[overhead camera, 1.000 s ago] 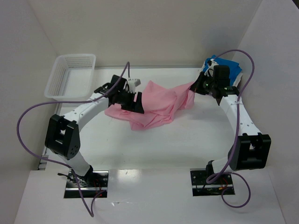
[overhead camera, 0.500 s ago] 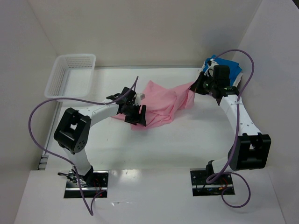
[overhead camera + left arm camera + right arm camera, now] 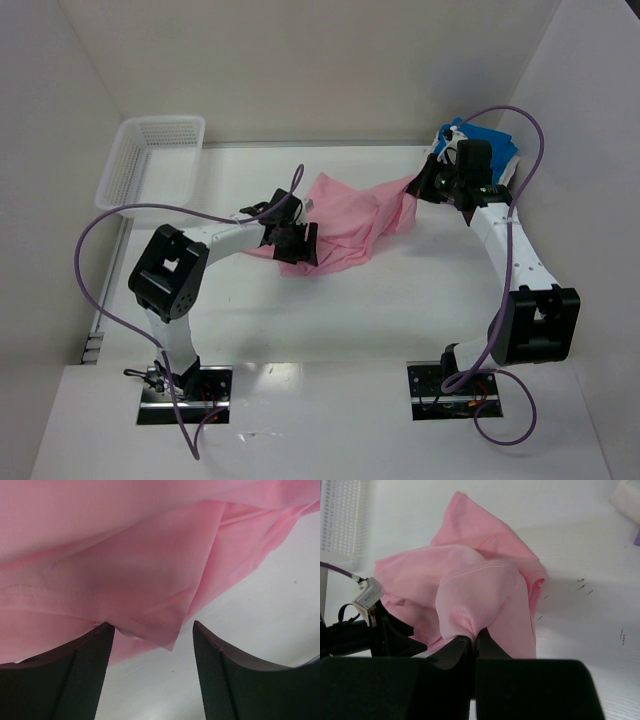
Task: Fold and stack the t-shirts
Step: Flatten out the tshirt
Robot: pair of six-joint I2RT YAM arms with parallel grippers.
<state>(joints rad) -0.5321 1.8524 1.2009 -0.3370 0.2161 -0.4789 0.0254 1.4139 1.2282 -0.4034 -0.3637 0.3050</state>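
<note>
Fingers (image 3: 457, 650) of the right gripper (image 3: 472, 641) pinch the crumpled light pink cloth t-shirt (image 3: 465, 585); the left gripper (image 3: 152, 630) gapes at its hem, which it probably must grab for flattening.

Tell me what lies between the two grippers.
The pink t-shirt alone fills that stretch, seen in the top view; the right gripper grips its edge.

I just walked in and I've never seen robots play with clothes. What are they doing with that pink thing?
Two robot arms are working on a pink t-shirt that lies crumpled on the white table. The right gripper is shut on one bunched-up edge of it. The left gripper is open, its fingers down at the shirt's opposite edge, not gripping it. A blue t-shirt sits behind the right arm, at the table's far right corner. The pink one is not folded yet.
</note>
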